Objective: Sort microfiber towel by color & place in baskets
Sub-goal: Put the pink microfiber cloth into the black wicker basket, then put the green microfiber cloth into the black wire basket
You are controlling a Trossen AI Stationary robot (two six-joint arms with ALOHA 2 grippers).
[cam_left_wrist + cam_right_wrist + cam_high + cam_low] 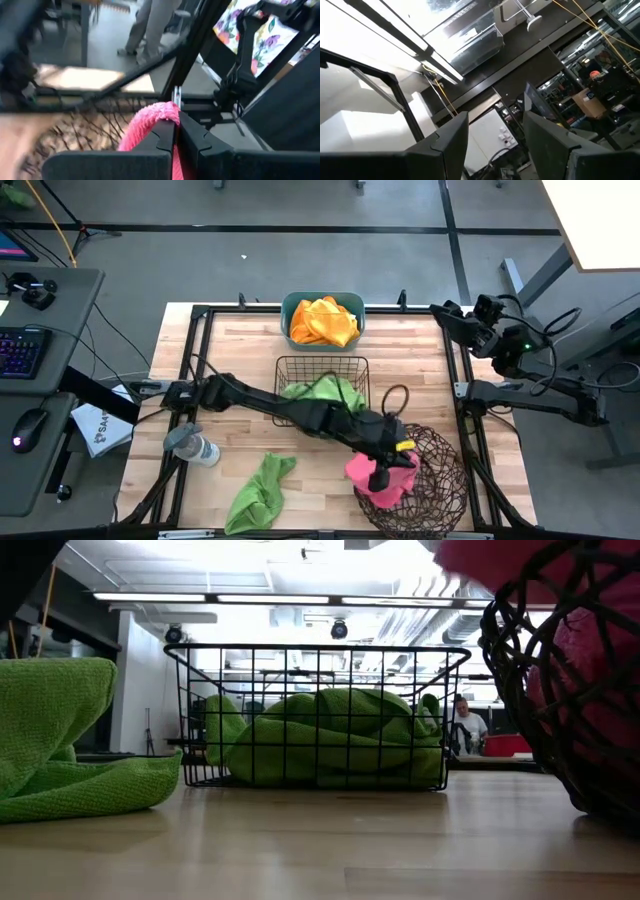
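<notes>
The left gripper (383, 477) is clamped on a pink towel (385, 473) and hangs right at the near-left rim of the round twig basket (440, 480) — that is the relation everything turns on. From above, the cloth droops partly over the rim, with most of the basket's open middle lying further to the robot's right. In the left wrist view the fingers (162, 137) are pinched tight together with the pink towel (150, 120) folded up between them, the twig weave just below.

My guess is the towel needs to go a little more toward the basket's centre before it is let go, or it may slide down the outside.

The other colours are placed plainly: orange towels (322, 321) fill the teal tub (291, 305) at the far edge, green towels (325, 392) sit in the wire basket (320, 363), and one loose green towel (258, 492) lies on the table (250, 345) near the front, left of the gripper — closer to the left arm than the right.

The right gripper (492, 137) is parked off the table's right side, fingers apart, holding nothing.
</notes>
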